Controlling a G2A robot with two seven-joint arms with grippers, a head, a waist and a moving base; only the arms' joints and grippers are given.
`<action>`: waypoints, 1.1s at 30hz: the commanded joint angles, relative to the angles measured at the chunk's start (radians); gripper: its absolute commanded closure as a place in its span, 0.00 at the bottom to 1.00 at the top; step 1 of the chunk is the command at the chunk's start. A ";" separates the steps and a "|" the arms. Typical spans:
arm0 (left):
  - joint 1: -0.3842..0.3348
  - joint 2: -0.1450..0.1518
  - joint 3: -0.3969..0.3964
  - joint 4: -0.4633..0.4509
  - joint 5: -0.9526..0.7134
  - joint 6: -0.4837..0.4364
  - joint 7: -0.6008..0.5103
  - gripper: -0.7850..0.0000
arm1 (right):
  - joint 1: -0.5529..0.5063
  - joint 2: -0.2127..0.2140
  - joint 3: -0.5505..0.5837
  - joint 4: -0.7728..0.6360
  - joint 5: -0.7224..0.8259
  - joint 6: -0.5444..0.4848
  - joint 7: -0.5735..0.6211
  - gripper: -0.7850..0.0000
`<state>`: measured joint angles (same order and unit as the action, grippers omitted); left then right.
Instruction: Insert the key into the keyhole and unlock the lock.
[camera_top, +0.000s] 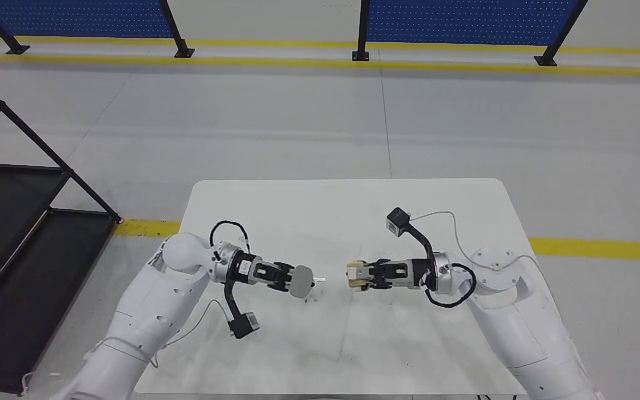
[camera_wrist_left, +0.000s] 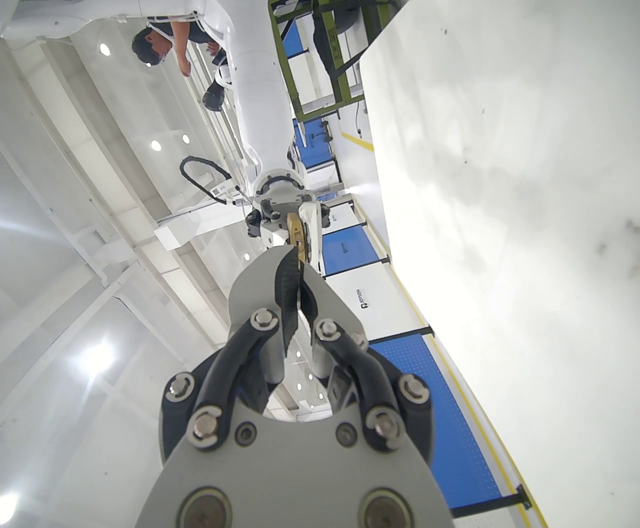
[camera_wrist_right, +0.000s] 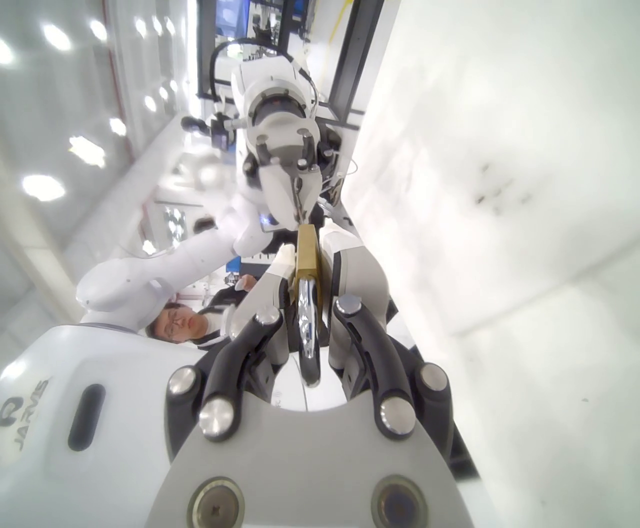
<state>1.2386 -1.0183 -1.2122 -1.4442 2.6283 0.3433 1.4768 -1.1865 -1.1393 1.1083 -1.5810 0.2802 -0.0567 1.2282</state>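
Note:
My left gripper (camera_top: 304, 281) is shut on the key (camera_top: 318, 278), whose thin silver tip sticks out toward the other arm. My right gripper (camera_top: 358, 273) is shut on the brass padlock (camera_top: 352, 273), held above the white table (camera_top: 350, 210). In the top view a short gap separates key tip and lock. In the right wrist view the padlock (camera_wrist_right: 305, 255) sits between the fingers with its silver shackle (camera_wrist_right: 308, 330) pointing back at the wrist, and the key (camera_wrist_right: 298, 202) faces it. In the left wrist view my left gripper (camera_wrist_left: 299, 272) points at the padlock (camera_wrist_left: 296, 235).
Both arms hover over the near middle of the table. A black rack (camera_top: 40, 240) stands off the table's left side. Blue fence panels (camera_top: 470, 20) and yellow floor lines (camera_top: 585, 246) lie beyond.

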 joint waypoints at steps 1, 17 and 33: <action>-0.003 0.002 0.011 0.001 0.002 0.005 -0.005 1.00 | 0.004 -0.001 -0.007 0.005 0.006 0.001 -0.005 1.00; -0.043 0.010 0.088 0.023 -0.008 0.053 -0.053 1.00 | -0.014 -0.003 -0.047 0.005 0.022 0.007 -0.098 1.00; -0.064 0.020 0.119 0.045 -0.026 0.075 -0.075 1.00 | -0.010 -0.006 -0.078 0.019 0.062 -0.012 -0.119 1.00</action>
<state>1.1755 -0.9987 -1.0948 -1.3997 2.6020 0.4176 1.4023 -1.1965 -1.1451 1.0312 -1.5629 0.3397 -0.0682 1.1104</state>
